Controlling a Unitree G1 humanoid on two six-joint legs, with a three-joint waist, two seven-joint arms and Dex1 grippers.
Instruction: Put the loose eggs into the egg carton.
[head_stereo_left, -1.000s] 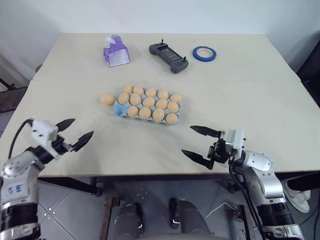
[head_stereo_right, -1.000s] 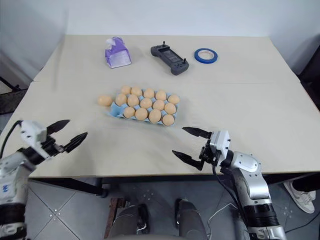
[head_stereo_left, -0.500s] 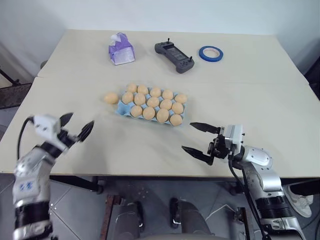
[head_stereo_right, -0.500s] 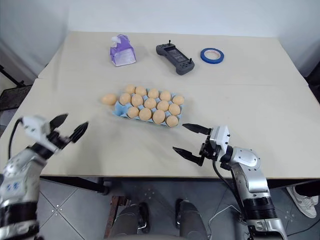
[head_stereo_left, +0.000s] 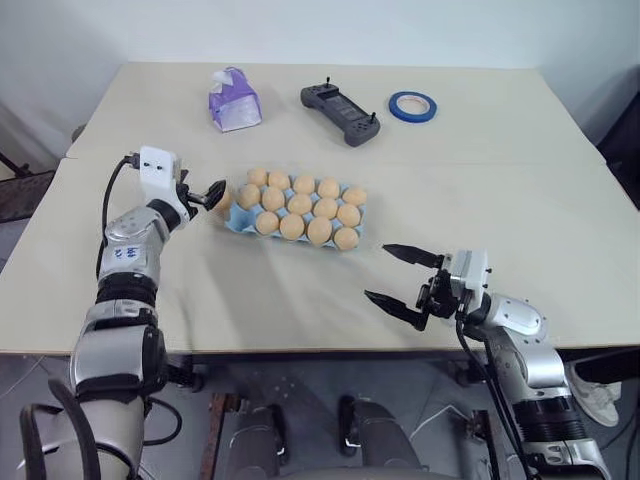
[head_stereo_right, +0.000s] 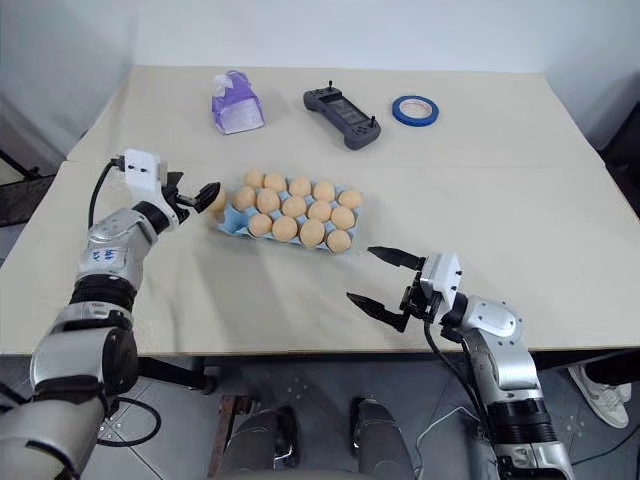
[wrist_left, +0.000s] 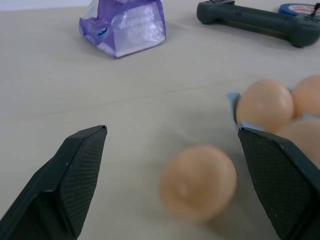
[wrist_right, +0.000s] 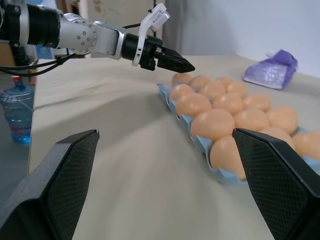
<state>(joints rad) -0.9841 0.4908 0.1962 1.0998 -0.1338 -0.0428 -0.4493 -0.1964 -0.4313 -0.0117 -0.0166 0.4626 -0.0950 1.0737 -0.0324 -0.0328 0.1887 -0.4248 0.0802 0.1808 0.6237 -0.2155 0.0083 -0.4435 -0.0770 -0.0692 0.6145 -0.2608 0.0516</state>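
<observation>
The light blue moulded pulp egg carton (head_stereo_left: 237, 217) lies near the middle of the pale beige table (head_stereo_left: 520, 190), all but one of its cups filled with pale orange-tan oval eggs. One loose egg (wrist_left: 198, 181) of the same colour rests on the table just beside the carton's left end, apart from it by a narrow gap.

The left gripper (head_stereo_left: 206, 194), with two black fingers, is higher than that egg, the fingers spread wide without contact. The step in hand is judged to be the approach to the last loose egg. An empty cup remains for it at the carton's near left corner.

The right gripper (head_stereo_left: 398, 274) hangs well apart from the carton, on its near right side, fingers spread and holding nothing, apparently parked clear of the work.

Beyond the carton's far side lie a purple tissue pack (head_stereo_left: 232, 101), a dark grey handheld controller (head_stereo_left: 338, 114) and a blue tape roll (head_stereo_left: 412, 106), none of them involved.
</observation>
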